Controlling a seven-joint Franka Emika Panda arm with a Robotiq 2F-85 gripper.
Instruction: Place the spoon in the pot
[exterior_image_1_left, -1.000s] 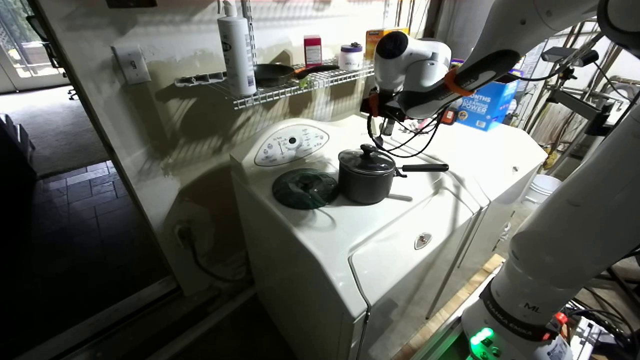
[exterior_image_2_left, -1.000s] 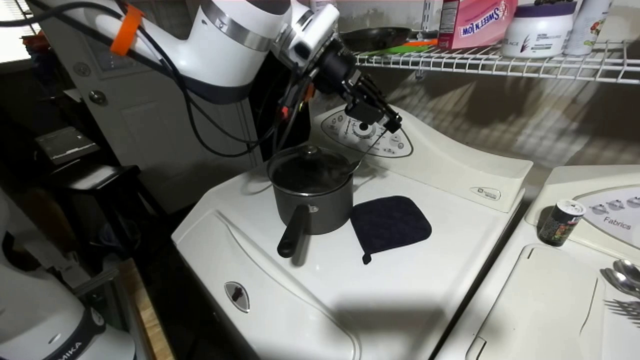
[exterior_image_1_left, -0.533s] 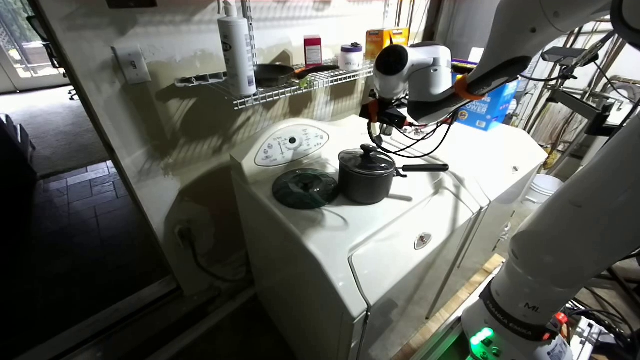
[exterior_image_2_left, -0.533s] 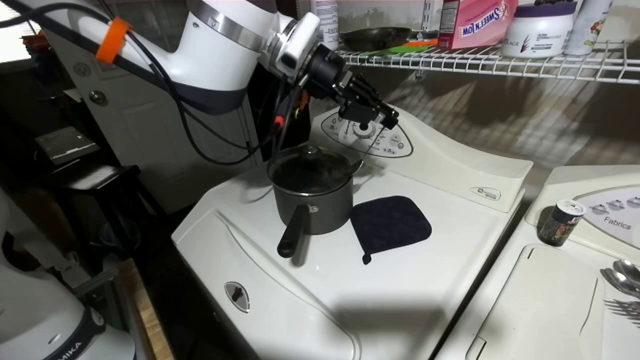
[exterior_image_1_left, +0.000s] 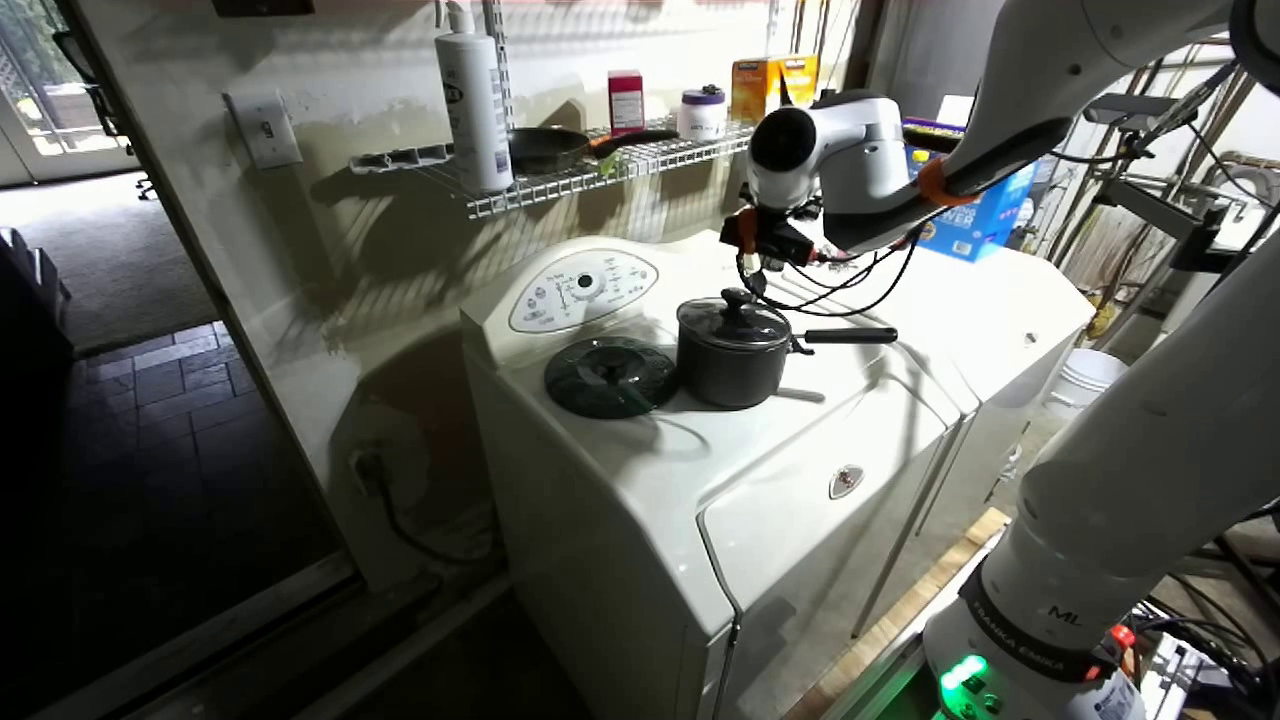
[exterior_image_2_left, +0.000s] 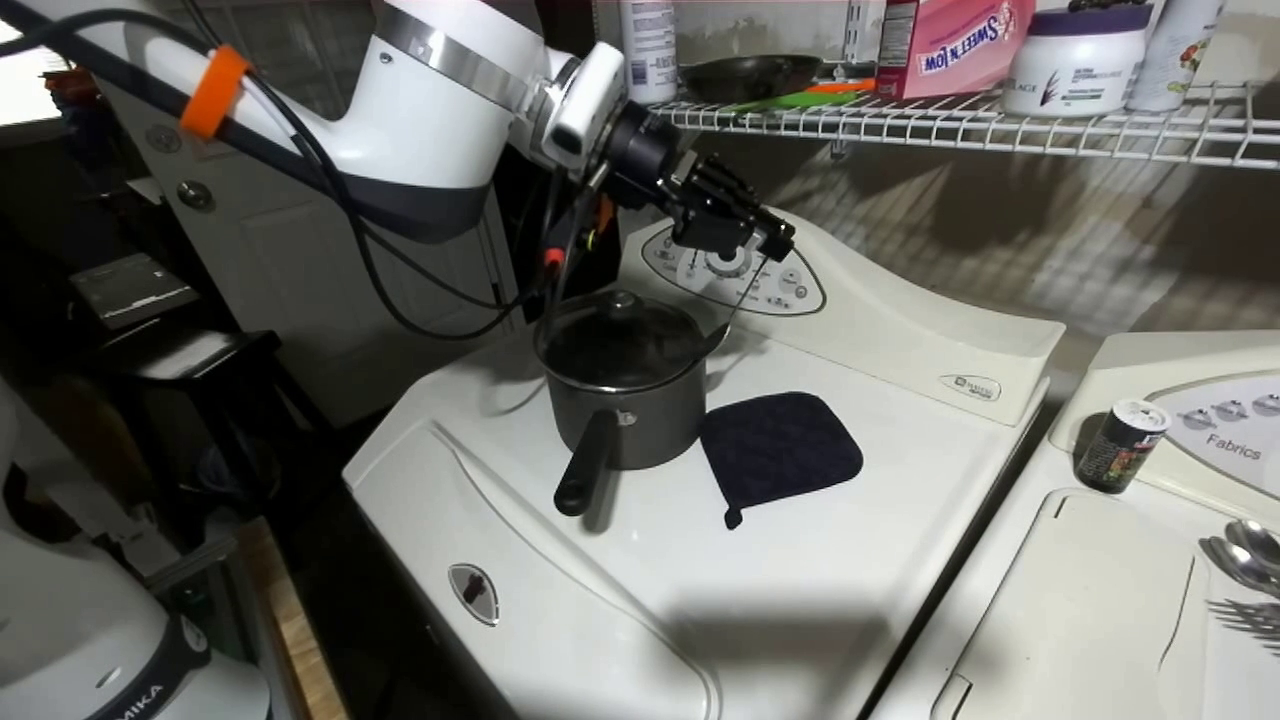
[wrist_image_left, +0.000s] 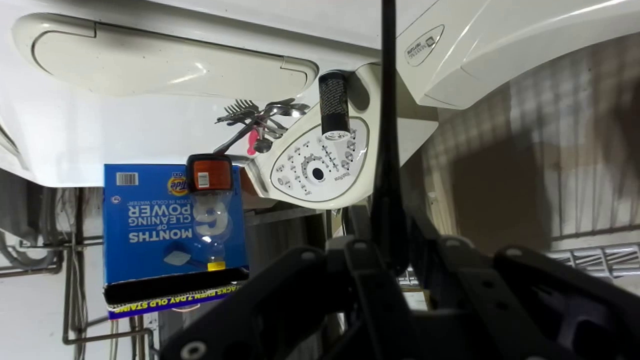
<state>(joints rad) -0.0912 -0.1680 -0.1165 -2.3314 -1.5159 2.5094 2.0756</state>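
The pot (exterior_image_1_left: 730, 375) is a dark grey saucepan on a white appliance, and it also shows in an exterior view (exterior_image_2_left: 650, 425). A glass lid (exterior_image_1_left: 722, 325) with a black knob sits on it. My gripper (exterior_image_2_left: 780, 245) is shut on the handle of the spoon (exterior_image_2_left: 745, 293), beyond the pot and above its rim. The spoon slants down, its bowl overlapping the pot's rim; I cannot tell whether they touch. In the wrist view my gripper (wrist_image_left: 392, 220) holds the dark handle of the spoon (wrist_image_left: 389, 115); the bowl is out of frame.
A control panel (exterior_image_2_left: 690, 265) rises behind my gripper. A dark potholder (exterior_image_2_left: 785, 445) and a flat dark green disc (exterior_image_1_left: 610, 375) lie near the pot. A wire shelf (exterior_image_2_left: 960, 125) hangs above. A can (exterior_image_2_left: 1122, 445) and cutlery (wrist_image_left: 260, 117) lie on the neighbouring appliance.
My gripper has moved slightly with the spoon still held. The spoon hangs a little steeper, and its bowl has shifted outward across the pot's rim in an exterior view. The pot has not moved.
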